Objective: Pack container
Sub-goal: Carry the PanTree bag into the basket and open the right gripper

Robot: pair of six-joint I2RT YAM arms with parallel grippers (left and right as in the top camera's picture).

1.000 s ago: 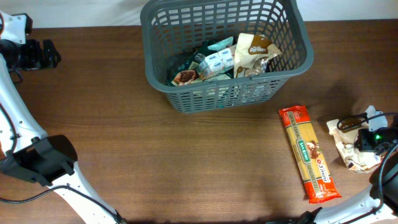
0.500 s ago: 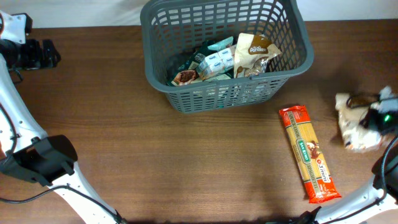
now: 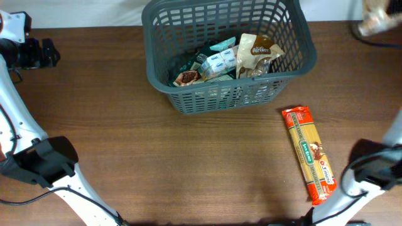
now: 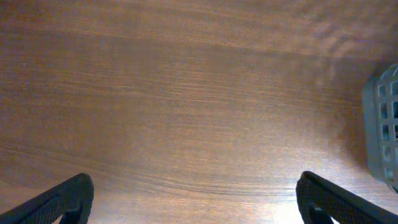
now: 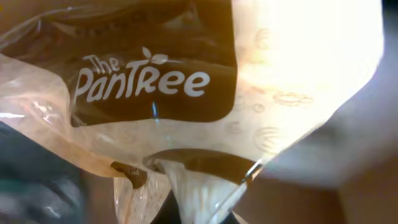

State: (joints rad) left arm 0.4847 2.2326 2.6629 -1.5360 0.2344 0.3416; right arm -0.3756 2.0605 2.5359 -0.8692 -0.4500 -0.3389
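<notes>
End effector (image 4: pixel 196 200) spread wide over table (image 4: pixel 186 93), near container (image 4: pixel 385 124).

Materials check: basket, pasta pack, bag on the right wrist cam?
Basket: rigid moulded plastic, matte dark grey, lattice-slotted walls.
Pasta pack: looks like thin printed plastic film, red-orange, slight sheen.
Bag: glossy crinkled film, probably plastic, partly clear, brown-and-cream print; glare and creases show.

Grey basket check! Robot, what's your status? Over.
Left gripper open, over wooden table. Right gripper shut on beige-and-brown Pantree plastic packet, far right of dark grey lattice plastic basket. Red spaghetti packet on table, apart from basket.
</notes>
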